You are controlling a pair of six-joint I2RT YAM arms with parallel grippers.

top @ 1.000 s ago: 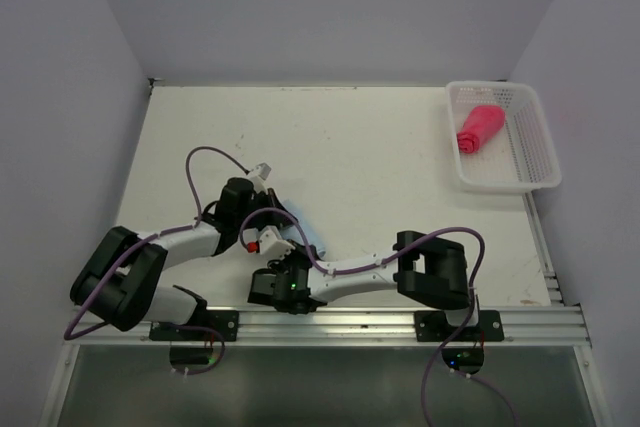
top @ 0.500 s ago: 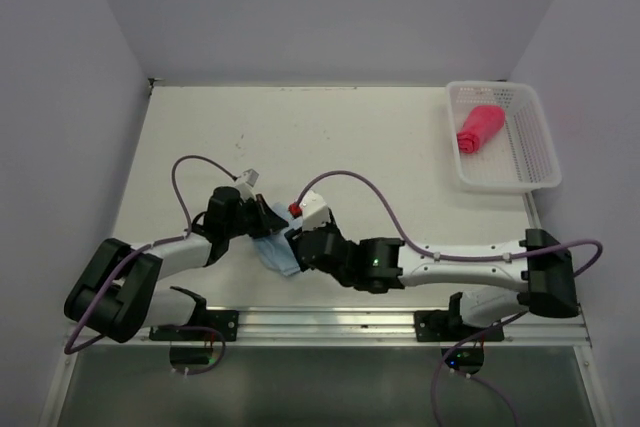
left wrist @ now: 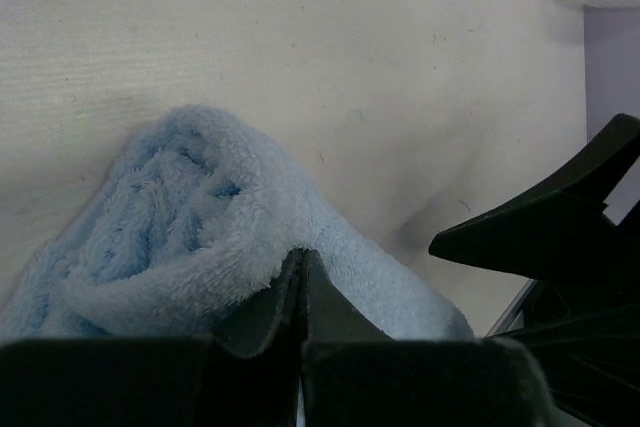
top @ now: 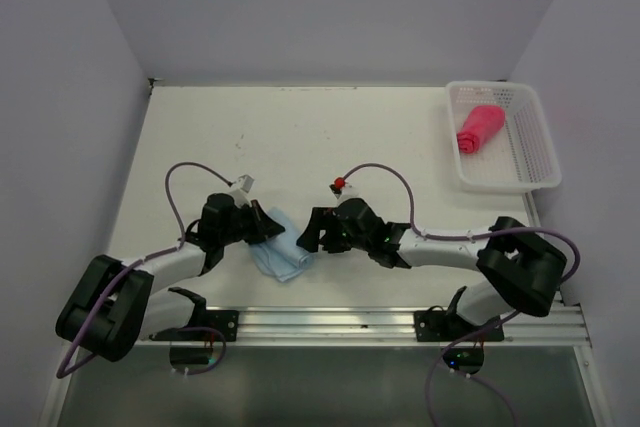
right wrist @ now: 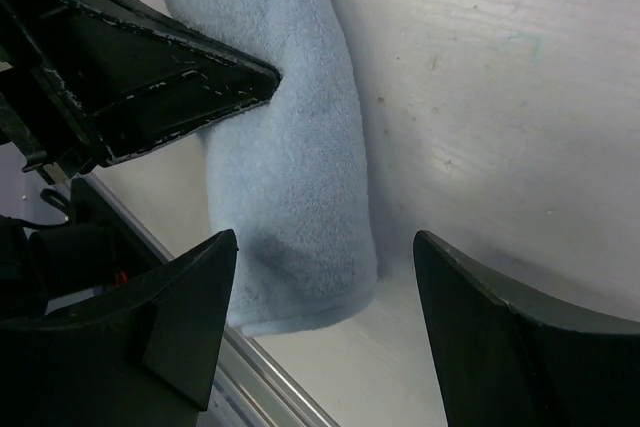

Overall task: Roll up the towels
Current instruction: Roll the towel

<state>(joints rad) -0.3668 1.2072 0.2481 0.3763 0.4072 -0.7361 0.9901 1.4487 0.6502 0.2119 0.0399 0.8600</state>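
Holding right claw [top: 311, 235] spread, blue towel [top: 283, 258] roll just ahead, lengthwise along its reach; pressing left claw [top: 262, 227] together at far end.

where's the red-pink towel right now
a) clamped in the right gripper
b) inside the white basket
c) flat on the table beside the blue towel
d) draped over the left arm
B: the red-pink towel lies rolled up inside the white basket at the far right corner, while the light blue towel lies outside it, far off to the left.
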